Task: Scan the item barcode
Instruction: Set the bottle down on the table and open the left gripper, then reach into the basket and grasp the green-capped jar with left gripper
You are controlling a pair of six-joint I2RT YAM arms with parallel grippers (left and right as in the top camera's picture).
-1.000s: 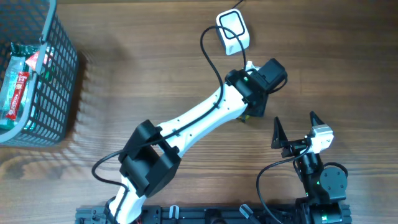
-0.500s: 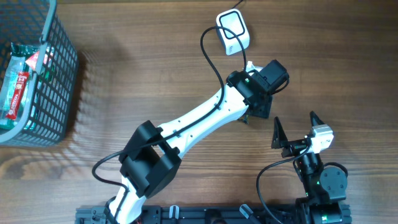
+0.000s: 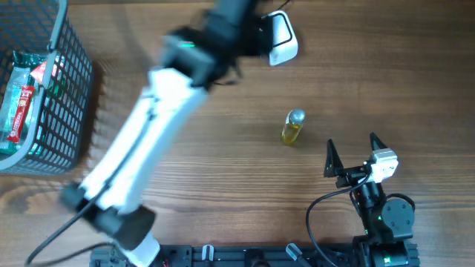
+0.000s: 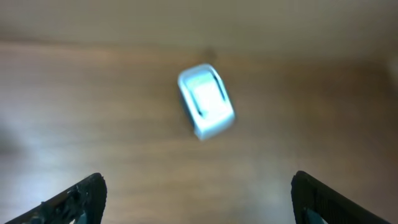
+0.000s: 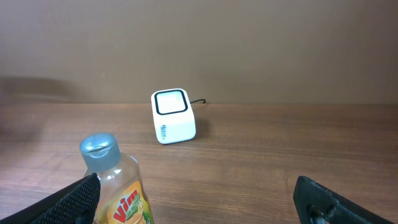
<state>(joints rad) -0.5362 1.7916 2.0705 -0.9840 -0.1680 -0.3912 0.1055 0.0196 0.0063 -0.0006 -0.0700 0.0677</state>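
A small yellow Vim bottle (image 3: 293, 127) with a silver-blue cap stands alone on the wooden table; it also shows at the lower left of the right wrist view (image 5: 116, 186). The white barcode scanner (image 3: 279, 37) sits at the far edge of the table and appears in both wrist views (image 5: 173, 116) (image 4: 206, 101). My left arm (image 3: 152, 126) is a blurred streak reaching toward the scanner. Its left gripper (image 4: 199, 190) is open and holds nothing. My right gripper (image 3: 351, 153) is open, near and right of the bottle, and not touching it.
A dark wire basket (image 3: 74, 89) stands at the left edge with red and green packets (image 3: 22, 104) inside. The scanner's black cable runs along the table's far side.
My left gripper has opened and let go of the bottle, which now stands by itself. The left arm has swung fast up and left toward the scanner. The right arm has not moved.
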